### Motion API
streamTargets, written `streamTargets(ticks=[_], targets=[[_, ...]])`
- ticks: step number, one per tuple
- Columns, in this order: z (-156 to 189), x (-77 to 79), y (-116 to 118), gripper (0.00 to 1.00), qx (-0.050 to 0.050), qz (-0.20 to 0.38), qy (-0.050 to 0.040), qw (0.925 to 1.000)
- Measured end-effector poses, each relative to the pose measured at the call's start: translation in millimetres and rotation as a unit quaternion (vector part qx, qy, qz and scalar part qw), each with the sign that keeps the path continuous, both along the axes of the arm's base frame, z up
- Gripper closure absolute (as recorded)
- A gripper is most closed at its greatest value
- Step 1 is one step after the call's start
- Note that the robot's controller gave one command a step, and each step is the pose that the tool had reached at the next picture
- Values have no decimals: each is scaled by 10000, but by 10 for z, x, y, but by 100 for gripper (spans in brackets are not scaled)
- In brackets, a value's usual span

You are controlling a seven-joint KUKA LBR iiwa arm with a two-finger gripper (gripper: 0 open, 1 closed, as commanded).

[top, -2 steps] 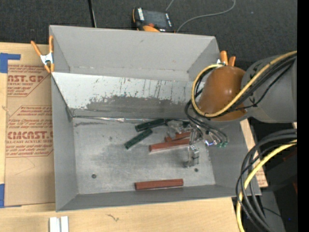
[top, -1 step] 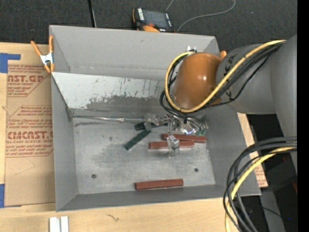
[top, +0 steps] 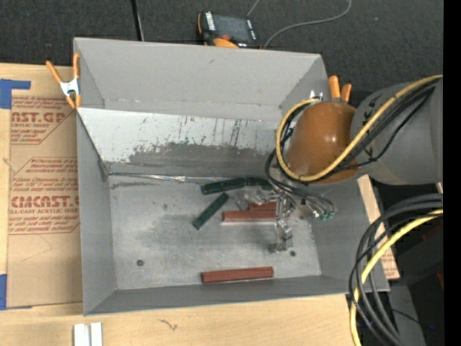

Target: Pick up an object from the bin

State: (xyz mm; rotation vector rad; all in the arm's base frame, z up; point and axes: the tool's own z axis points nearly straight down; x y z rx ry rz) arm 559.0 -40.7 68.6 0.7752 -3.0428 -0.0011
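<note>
Reddish-brown is the flat bar (top: 238, 274) that is seen nearest, laid along the front wall of the grey metal bin (top: 151, 251), at six o'clock from the bin's middle, with bare floor on its far side.

Further in, the gripper (top: 284, 231) is found low over the floor at about four o'clock. Just at its nine o'clock side a second reddish-brown bar (top: 246, 216) is lying, and this one is judged to be the thing to take. Whether the pincer is spread or pressed together cannot be told, and nothing is seen held in it.

For a good grasp, the pincer should be centred across the narrow width of this bar, away from its end, and lowered straight. Open floor is offered towards eight o'clock. The right wall is near at three o'clock, so a straight upward lift is advised.

Beyond, a dark green stick (top: 209, 212) and another dark green stick (top: 225, 186) are lying near the bar, and they should not be caught.
</note>
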Motion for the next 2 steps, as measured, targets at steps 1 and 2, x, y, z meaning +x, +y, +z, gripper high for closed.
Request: streamTargets(ticks=[1, 2], targets=[[17, 20, 30, 100, 7, 20, -18, 10000], [1392, 21, -16, 100, -1, -317, -61, 9995]])
